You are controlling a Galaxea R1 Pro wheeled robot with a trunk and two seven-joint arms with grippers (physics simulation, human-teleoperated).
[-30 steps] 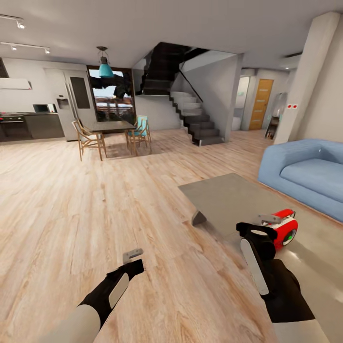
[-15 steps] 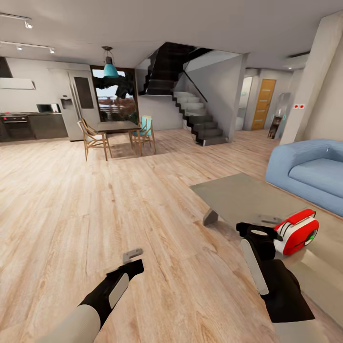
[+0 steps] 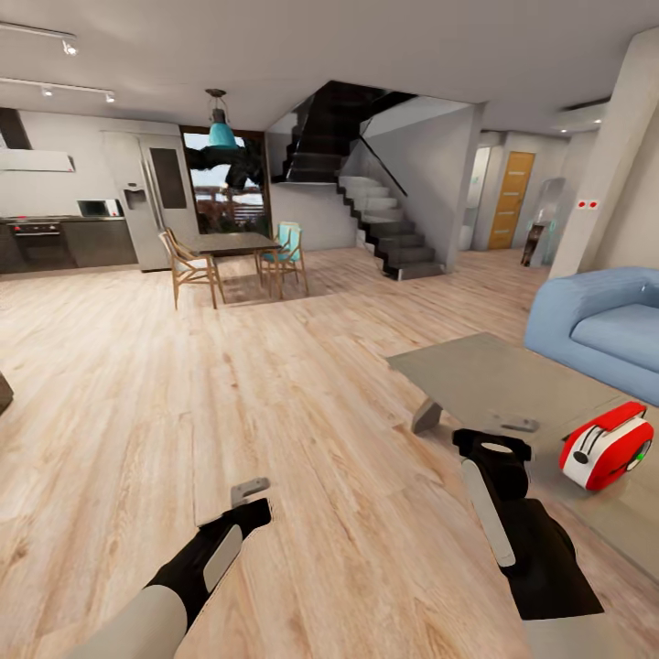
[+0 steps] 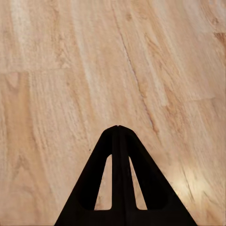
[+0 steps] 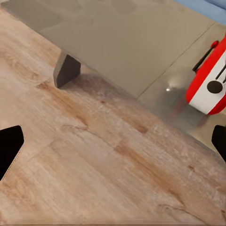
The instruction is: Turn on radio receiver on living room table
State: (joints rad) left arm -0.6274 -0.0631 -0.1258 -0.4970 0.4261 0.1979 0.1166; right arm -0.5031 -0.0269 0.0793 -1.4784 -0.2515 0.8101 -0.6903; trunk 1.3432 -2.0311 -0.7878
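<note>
The red radio receiver point(image 3: 607, 446) with its white band lies on the low grey table point(image 3: 485, 375), close to the table's near edge. In the head view my right gripper point(image 3: 513, 425) hovers over the table's near edge, a short way left of the radio. The right wrist view has the radio point(image 5: 209, 87) on the grey top point(image 5: 127, 42), with my right gripper point(image 5: 113, 143) open and empty over wooden floor. My left gripper point(image 3: 249, 491) hangs above bare floor, far left of the table. Its fingers point(image 4: 117, 136) are shut with nothing between them.
A blue sofa point(image 3: 604, 329) stands behind the table at the right. Far back are a dark dining table with wooden chairs point(image 3: 233, 245), a staircase point(image 3: 384, 229) and a kitchen point(image 3: 55, 238). A pillar point(image 3: 613, 156) rises at the right. Wooden floor point(image 3: 229, 384) spreads left.
The whole picture has slid rightward, so the camera has turned. The radio and table now sit further right of my right gripper. Both arms hold the same pose.
</note>
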